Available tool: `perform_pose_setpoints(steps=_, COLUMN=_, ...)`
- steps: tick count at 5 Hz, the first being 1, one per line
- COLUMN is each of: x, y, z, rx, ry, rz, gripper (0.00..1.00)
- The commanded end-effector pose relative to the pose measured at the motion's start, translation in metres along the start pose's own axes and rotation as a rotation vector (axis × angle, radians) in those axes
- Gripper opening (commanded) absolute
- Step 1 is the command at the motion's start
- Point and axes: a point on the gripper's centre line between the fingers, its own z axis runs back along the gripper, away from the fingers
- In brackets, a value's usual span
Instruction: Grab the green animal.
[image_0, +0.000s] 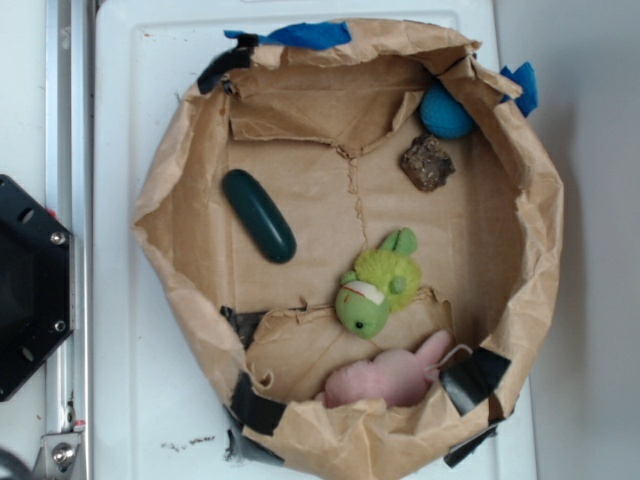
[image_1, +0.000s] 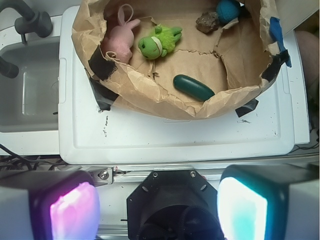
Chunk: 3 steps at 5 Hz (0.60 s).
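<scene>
A white table (image_0: 140, 150) holds our paper basin (image_0: 545, 200). Our gripper (image_1: 160, 207) waits wide open, empty; the green animal (image_0: 378, 288) has the pink plush (image_0: 385, 378) at six o'clock, risking a wrong grab.

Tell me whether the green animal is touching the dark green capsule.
No. The green animal lies apart from the dark green capsule, bare paper between them.

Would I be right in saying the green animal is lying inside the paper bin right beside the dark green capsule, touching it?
Not quite: the green animal is inside the paper bin, but apart from the dark green capsule, with bare paper between them. It lies next to the pink plush animal. The exterior view shows this.
</scene>
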Motion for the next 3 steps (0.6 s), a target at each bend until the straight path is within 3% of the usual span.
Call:
perform_pose_setpoints(steps=1, x=0.000, y=0.000, z=0.000, rx=0.000, ry=0.000, rz=0.000, gripper=1.00)
perform_pose_setpoints(steps=3, x=0.028, y=-0.023, z=-0.011, rx=-0.040, ry=0.000, rz=0.113, gripper=1.00)
